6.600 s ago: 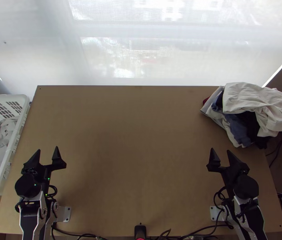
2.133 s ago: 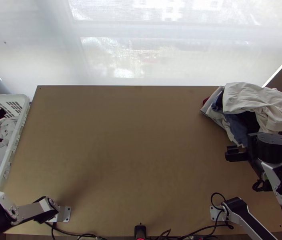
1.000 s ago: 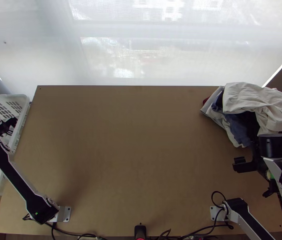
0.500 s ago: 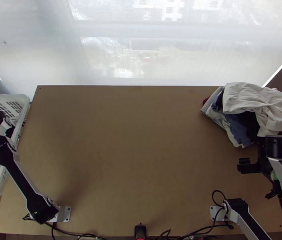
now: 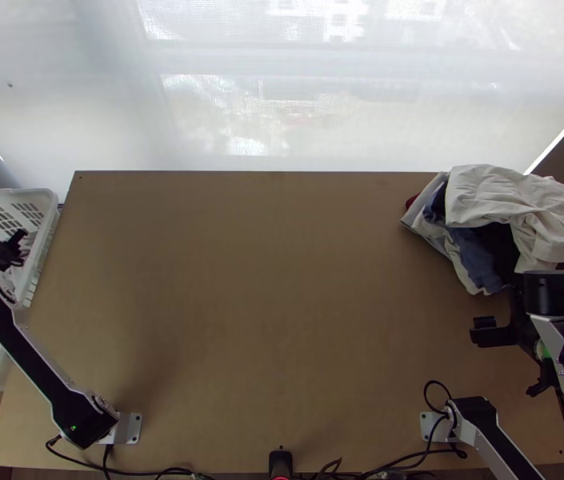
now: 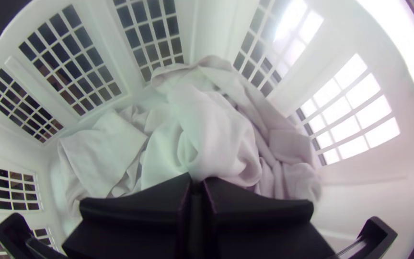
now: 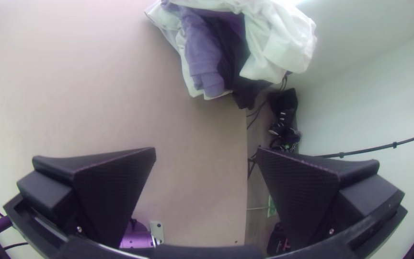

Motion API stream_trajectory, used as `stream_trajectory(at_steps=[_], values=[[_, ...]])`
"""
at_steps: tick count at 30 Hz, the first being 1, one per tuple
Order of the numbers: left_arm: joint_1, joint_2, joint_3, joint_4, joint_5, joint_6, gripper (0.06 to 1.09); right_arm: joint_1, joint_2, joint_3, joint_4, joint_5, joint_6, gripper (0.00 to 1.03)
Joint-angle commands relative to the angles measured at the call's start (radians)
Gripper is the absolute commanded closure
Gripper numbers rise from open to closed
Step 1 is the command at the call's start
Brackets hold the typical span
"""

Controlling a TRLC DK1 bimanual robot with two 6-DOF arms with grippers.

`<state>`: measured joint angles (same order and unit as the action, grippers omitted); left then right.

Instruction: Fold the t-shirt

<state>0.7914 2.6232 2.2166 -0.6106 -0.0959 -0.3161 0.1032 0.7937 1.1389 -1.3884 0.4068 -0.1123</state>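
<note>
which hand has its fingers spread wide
The right hand, near the clothes pile; its fingers are wide apart, while those of the left hand, at the basket, are close together.

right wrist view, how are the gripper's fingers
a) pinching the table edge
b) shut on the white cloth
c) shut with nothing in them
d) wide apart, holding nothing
d, the right gripper's fingers stand wide apart with a gap between their tips, and the clothes pile lies beyond them, untouched.
</note>
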Motion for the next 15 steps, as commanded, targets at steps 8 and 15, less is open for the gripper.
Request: stream_trajectory(at_steps=[8, 15], values=[[0.117, -0.709, -0.179, -0.153, 0.340, -0.066, 1.05, 0.124, 0.001, 0.012, 0.061, 0.000, -0.001, 0.05], [0.063, -1.157, -0.296, -0.150, 0.536, -0.023, 1.05, 0.162, -0.010, 0.038, 0.111, 0.001, -0.084, 0.05]])
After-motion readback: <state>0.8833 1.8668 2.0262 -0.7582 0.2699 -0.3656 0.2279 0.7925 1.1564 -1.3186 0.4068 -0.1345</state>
